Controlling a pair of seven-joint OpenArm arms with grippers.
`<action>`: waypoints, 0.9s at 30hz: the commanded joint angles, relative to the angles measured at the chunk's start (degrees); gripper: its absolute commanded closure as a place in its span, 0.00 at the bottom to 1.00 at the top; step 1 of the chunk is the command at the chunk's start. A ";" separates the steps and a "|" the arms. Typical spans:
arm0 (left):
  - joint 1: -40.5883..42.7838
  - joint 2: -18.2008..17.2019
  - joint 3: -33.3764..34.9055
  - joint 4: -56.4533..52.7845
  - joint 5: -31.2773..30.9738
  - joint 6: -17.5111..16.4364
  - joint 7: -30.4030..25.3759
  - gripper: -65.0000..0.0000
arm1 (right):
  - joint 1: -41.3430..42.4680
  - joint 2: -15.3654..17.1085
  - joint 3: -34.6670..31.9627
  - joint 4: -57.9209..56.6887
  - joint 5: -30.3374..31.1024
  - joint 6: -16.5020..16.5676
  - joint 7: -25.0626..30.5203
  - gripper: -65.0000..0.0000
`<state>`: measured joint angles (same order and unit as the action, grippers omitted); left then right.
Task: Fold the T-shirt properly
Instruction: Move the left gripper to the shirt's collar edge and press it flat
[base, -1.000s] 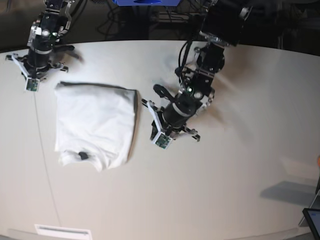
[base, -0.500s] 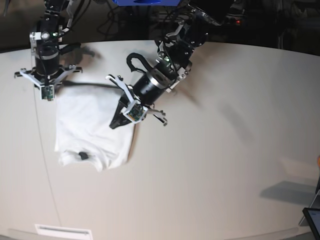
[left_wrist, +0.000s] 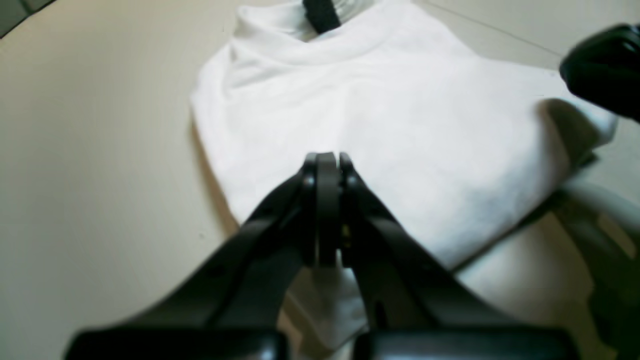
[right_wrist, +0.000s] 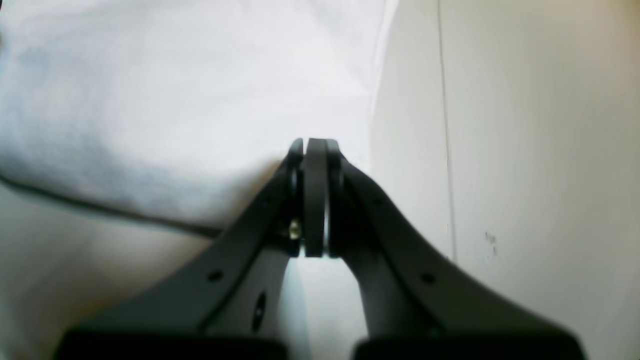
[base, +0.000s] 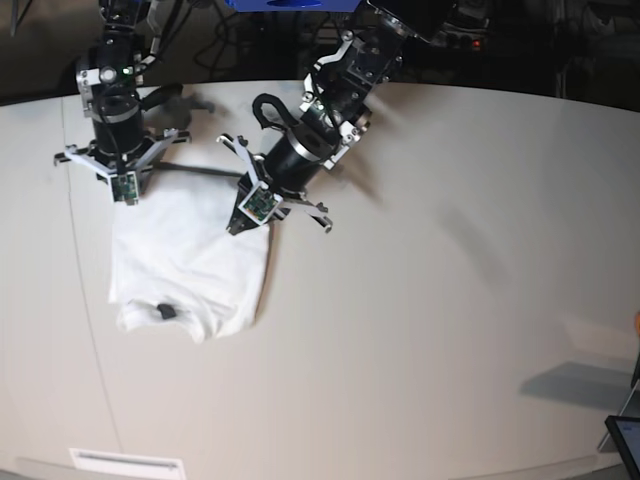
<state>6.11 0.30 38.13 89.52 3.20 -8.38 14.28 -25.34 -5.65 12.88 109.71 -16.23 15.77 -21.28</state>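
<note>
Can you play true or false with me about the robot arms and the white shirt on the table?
1. The T-shirt is folded into a small block with its plain white side up. True.
2. The left gripper has its fingers spread wide open. False: the fingers are pressed together, shut.
3. The right gripper is shut too, with nothing pinched between its fingers. True.
4. The shirt's colourful picture is showing on top. False: only plain white cloth and a small dark neck label show.
5. Both grippers are at the far edge of the shirt, away from the neck label. True.
6. The shirt hangs off the table. False: it lies flat on the tabletop.
</note>
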 joint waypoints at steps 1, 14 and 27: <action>0.26 0.28 -0.02 0.02 0.36 -0.28 -1.23 1.00 | -0.46 0.07 -0.53 0.31 0.10 -0.52 1.19 1.00; 2.81 0.28 -3.18 -6.66 0.01 -0.28 -1.23 1.00 | -1.78 -0.02 -0.80 -7.43 0.18 -0.52 1.37 1.00; 4.13 0.28 -3.18 -0.15 0.09 -0.28 -1.05 1.00 | -3.18 -0.02 -0.71 1.63 0.18 -0.52 1.19 1.00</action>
<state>10.85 0.21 34.85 87.79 3.27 -8.47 14.98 -28.93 -5.72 12.14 110.02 -16.51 15.44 -21.93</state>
